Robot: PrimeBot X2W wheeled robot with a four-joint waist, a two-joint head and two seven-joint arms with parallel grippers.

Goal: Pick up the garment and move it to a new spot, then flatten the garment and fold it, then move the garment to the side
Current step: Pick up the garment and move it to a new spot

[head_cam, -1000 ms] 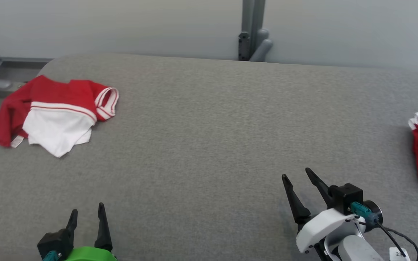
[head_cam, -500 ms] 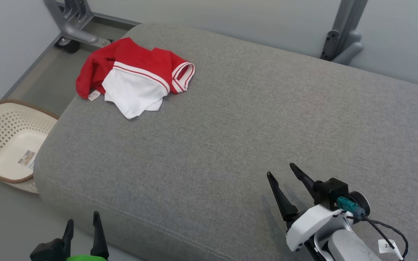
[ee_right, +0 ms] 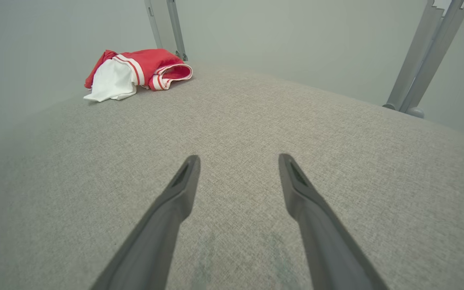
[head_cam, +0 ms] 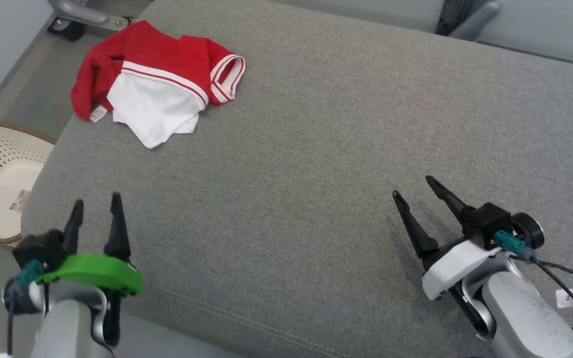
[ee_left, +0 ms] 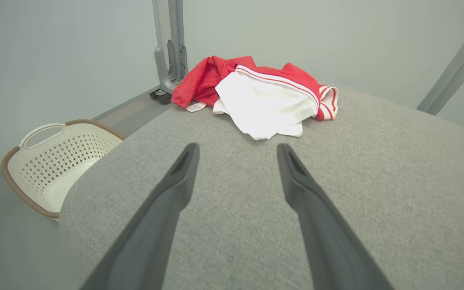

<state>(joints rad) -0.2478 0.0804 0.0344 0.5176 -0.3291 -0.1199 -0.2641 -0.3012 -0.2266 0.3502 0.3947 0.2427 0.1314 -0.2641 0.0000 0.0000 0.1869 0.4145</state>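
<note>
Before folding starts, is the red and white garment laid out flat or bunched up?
Bunched up. The garment lies crumpled near the cushion's far left corner, its white layers overlapping the red, with uneven edges sticking out.

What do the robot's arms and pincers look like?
Each pincer has two long, pointed black fingers on a pale grey arm. The left pincer wears a green collar; the right pincer a white collar, with a teal plug, black cable and small paper tag.
</note>
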